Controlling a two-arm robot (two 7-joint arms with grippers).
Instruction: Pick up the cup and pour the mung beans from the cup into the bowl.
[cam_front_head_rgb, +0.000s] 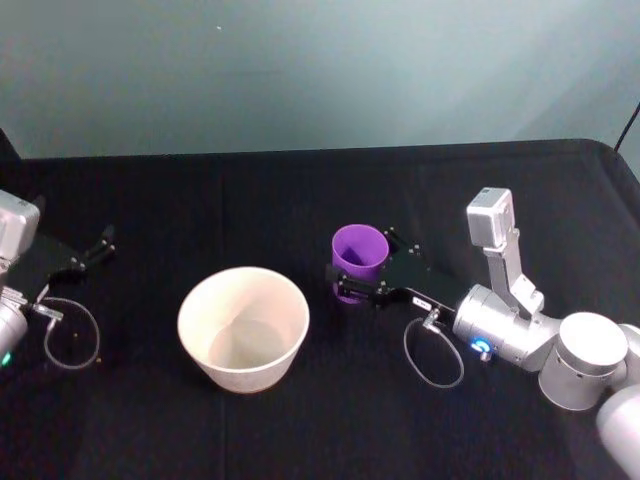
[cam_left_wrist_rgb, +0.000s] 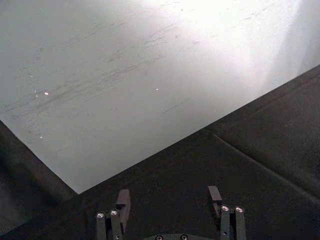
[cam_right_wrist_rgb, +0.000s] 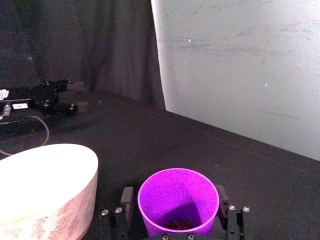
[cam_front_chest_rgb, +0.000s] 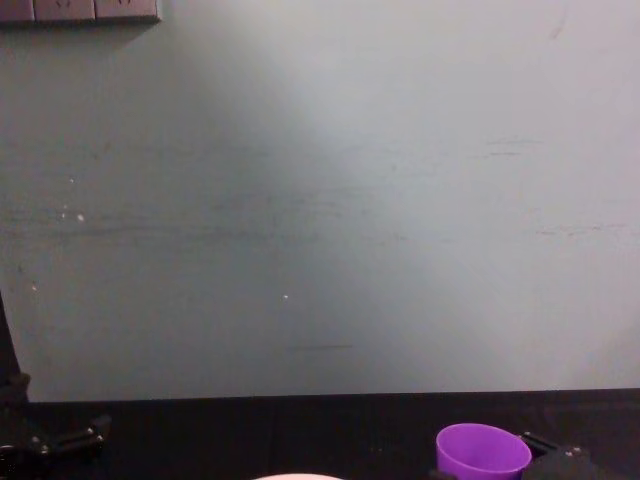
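The purple cup (cam_front_head_rgb: 358, 258) stands upright on the black table, just right of the bowl (cam_front_head_rgb: 243, 325), a wide cream-white vessel. In the right wrist view a small heap of dark mung beans (cam_right_wrist_rgb: 178, 224) lies at the bottom of the cup (cam_right_wrist_rgb: 178, 197). My right gripper (cam_front_head_rgb: 364, 270) is open, one finger (cam_right_wrist_rgb: 127, 197) on each side of the cup and close to its wall. The bowl (cam_right_wrist_rgb: 45, 185) looks empty. My left gripper (cam_front_head_rgb: 92, 250) rests open at the table's far left, with nothing between its fingers (cam_left_wrist_rgb: 123, 200).
The table is covered in black cloth (cam_front_head_rgb: 300, 190), with a pale wall (cam_front_chest_rgb: 320, 200) behind it. Loose cable loops hang by each wrist (cam_front_head_rgb: 435, 355). Bare cloth lies between the bowl and the left arm.
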